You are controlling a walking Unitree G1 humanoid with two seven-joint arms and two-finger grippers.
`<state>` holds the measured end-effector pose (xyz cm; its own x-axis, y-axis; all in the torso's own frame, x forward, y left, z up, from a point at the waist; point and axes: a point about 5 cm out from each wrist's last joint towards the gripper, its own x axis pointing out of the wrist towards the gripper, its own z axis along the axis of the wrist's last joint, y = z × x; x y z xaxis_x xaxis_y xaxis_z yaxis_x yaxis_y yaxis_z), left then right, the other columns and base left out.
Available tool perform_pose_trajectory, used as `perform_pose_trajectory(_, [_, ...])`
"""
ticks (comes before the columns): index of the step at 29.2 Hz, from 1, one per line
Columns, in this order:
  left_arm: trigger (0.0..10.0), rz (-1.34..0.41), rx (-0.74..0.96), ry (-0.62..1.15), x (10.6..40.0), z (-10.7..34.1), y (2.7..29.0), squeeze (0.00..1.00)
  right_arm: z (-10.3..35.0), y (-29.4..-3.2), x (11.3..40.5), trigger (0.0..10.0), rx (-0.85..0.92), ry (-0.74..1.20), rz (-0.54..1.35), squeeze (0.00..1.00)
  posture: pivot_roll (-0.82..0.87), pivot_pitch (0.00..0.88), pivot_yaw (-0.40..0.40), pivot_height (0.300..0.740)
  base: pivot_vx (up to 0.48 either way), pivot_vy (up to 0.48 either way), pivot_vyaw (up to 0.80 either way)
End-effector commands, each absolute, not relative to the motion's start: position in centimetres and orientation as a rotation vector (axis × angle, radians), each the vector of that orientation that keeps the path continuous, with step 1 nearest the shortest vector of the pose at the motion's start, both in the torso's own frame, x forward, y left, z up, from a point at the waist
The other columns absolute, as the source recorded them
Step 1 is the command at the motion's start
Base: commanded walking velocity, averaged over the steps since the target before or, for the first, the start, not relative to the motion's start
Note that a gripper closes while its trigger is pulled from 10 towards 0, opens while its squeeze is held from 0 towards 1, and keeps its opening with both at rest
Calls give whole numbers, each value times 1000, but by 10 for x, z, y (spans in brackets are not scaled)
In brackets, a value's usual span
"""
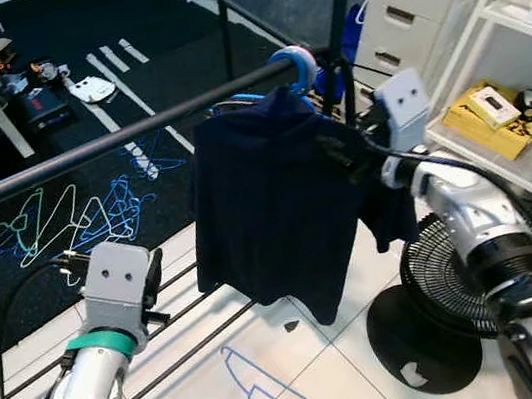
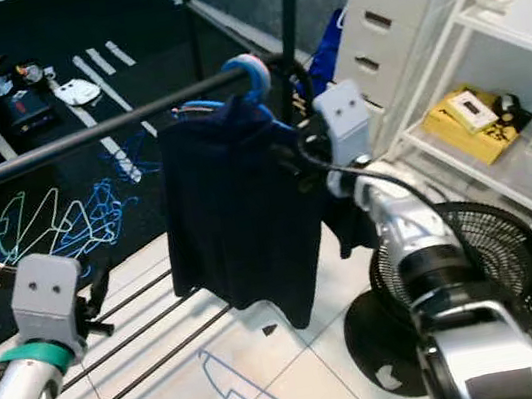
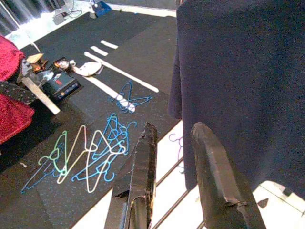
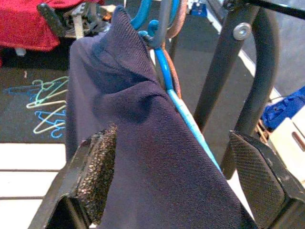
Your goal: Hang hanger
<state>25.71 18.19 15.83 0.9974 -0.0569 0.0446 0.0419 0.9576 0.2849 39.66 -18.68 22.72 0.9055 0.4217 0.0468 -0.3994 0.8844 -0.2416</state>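
A blue hanger [image 1: 293, 65] carrying a navy shirt [image 1: 276, 198] hangs on the black rail [image 1: 86, 152]. The right tool [image 4: 176, 176], fingers apart, straddles the shirt's shoulder below the rail. The left tool [image 3: 176, 176], fingers apart, hovers below the rail over white floor tiles [image 1: 304, 376] beside black carpet [image 1: 59, 232].

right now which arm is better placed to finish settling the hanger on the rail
Right. The right gripper is open around the navy shirt's shoulder by the blue hanger hooked on the rail; the left gripper sits low, apart.

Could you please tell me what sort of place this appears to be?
Probably a home laundry or utility corner: a navy shirt hangs on a black clothes rail, loose wire hangers litter the floor, beside a white drawer unit.
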Motion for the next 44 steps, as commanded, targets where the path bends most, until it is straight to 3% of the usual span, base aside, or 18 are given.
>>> perform_pose_trajectory(1, [10000,-56,288,-33,256,156,182,0,227,-189,398,10000,-263,-87,443,0,135,130,54,740,0,0,0])
perform_pose_trajectory(8, [10000,-61,291,-36,255,158,181,0,222,-194,399,10000,-250,-37,514,0,139,131,56,740,0,0,0])
perform_pose_trajectory(9, [10000,-59,291,-35,255,158,182,0,217,-191,396,9804,-207,-10,619,0,140,132,56,740,0,0,0])
perform_pose_trajectory(14, [10000,-57,291,-34,255,158,182,0,209,-185,393,10000,-192,38,723,0,140,131,53,740,0,0,0])
perform_pose_trajectory(26, [10000,-54,287,-33,256,158,181,0,202,-183,395,10000,-282,77,686,0,137,124,48,740,0,0,0])
perform_pose_trajectory(27, [10000,-52,284,-36,257,158,181,0,201,-184,397,9294,-292,88,654,0,138,122,44,740,0,0,0])
perform_pose_trajectory(28, [10000,-52,284,-36,257,158,181,0,201,-184,397,9294,-292,88,654,0,138,122,44,740,0,0,0])
perform_pose_trajectory(29, [10000,-45,281,-38,257,158,181,0,202,-182,399,0,-267,91,654,0,142,119,35,740,0,0,0])
perform_pose_trajectory(44, [10000,-34,259,-46,260,157,177,0,208,-177,396,0,-207,78,789,0,116,103,28,740,0,0,0])
